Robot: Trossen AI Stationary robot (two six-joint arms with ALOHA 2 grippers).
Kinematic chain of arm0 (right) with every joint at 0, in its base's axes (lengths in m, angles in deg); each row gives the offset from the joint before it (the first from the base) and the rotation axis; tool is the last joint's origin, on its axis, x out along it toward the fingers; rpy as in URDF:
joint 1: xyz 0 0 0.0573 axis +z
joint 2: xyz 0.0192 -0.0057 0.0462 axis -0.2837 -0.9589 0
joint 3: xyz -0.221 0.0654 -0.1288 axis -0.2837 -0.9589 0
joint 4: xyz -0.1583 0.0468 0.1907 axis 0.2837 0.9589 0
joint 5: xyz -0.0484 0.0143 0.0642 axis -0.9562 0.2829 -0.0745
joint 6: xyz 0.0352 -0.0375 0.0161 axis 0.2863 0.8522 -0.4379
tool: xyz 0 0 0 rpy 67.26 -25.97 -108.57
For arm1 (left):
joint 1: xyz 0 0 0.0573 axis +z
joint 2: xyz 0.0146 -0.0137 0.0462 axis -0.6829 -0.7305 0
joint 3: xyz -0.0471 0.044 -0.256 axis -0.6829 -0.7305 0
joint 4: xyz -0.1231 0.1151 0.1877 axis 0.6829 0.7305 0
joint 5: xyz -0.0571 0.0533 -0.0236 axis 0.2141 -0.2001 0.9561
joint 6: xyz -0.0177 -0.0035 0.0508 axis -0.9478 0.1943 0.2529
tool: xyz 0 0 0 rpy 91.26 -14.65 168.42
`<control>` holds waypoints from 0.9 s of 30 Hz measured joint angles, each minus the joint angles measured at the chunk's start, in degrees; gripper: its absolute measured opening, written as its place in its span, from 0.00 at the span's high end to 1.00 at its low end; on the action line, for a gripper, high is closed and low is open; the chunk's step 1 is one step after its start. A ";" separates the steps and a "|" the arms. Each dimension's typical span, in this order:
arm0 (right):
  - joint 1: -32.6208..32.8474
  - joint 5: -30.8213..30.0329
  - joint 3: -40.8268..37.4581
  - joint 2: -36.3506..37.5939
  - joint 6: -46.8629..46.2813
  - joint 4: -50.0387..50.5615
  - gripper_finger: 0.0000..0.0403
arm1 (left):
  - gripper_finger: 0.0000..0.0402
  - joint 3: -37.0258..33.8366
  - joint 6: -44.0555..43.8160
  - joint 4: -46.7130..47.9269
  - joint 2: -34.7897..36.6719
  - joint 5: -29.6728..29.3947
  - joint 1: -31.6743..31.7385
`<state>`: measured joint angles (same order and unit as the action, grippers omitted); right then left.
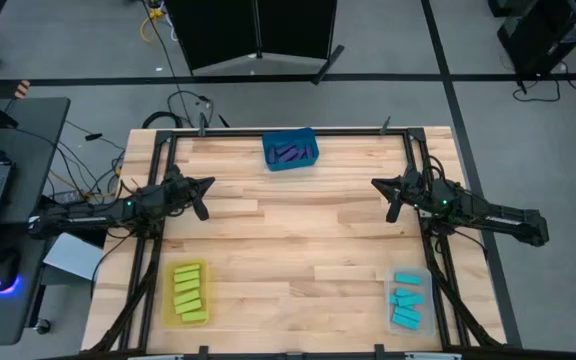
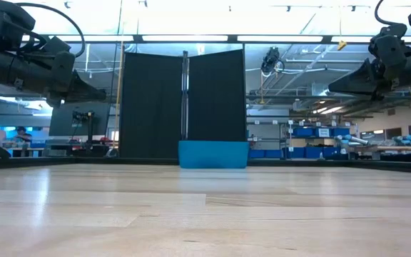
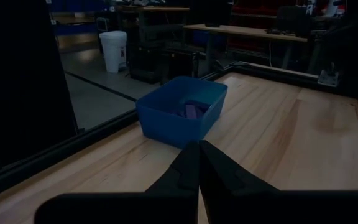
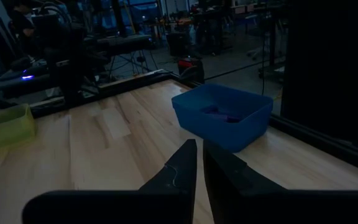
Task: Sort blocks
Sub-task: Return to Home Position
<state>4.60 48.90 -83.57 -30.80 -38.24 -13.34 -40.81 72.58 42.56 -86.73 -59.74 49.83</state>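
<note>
Left gripper [image 1: 208,184] and right gripper [image 1: 377,184] both pinched closed, nothing in either, up off the table [image 1: 298,250].

Parked over the left and right sides, tips aimed inward at each other, well apart. Fingers pressed together on the left one, just a hairline slit on the right one, both wrist views looking toward the blue bin [image 2: 212,155] at the far edge. Purple blocks [image 1: 290,153] piled inside that one. Lime blocks [image 1: 189,292] stacked in a row in the yellow bin [image 1: 171,300] at the near-left corner, cyan blocks [image 1: 406,301] in the clear bin [image 1: 427,300] at the near-right corner.
</note>
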 joint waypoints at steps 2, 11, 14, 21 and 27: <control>0.00 0.00 0.00 0.01 0.00 0.00 0.91 | 0.97 0.02 0.00 0.00 0.00 0.02 0.00; 0.00 0.02 0.00 0.01 0.00 0.02 0.91 | 0.97 0.07 0.00 -0.02 0.00 0.02 0.00; 0.00 0.02 0.00 0.01 0.00 0.02 0.91 | 0.97 0.07 0.00 -0.02 0.00 0.02 -0.01; 0.00 0.02 0.00 -0.01 -0.02 0.02 0.91 | 0.97 0.09 0.00 -0.02 0.00 0.02 -0.01; 0.00 0.02 0.00 0.00 -0.01 0.02 0.91 | 0.97 0.09 0.00 -0.02 0.00 0.02 -0.02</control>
<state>4.60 48.93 -83.57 -30.80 -38.24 -13.32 -40.72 72.58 42.53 -86.73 -59.72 49.81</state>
